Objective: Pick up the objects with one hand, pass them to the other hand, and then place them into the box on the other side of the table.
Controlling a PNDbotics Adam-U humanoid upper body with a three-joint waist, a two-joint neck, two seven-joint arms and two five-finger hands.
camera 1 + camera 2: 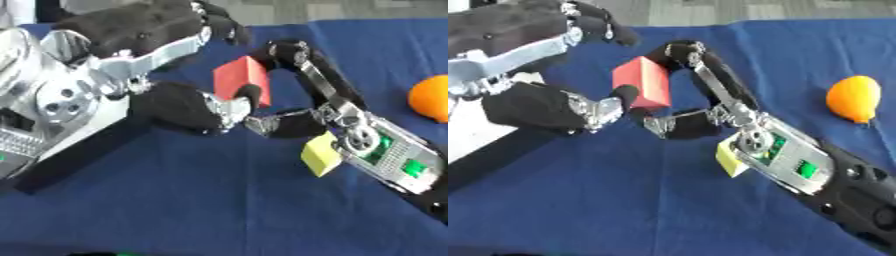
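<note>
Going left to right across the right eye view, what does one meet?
Left hand → red block held in the right hand → yellow block beneath the right hand → orange fruit lying apart on the blue cloth.

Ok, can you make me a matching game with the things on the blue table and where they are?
Things:
1. red block
2. yellow block
3. orange ball
4. left hand

Places:
A. alone on the cloth at the far right
B. tucked under the right hand
C. held up in the right hand
D. coming in from the left side

Pairs: 1-C, 2-B, 3-A, 4-D
</note>
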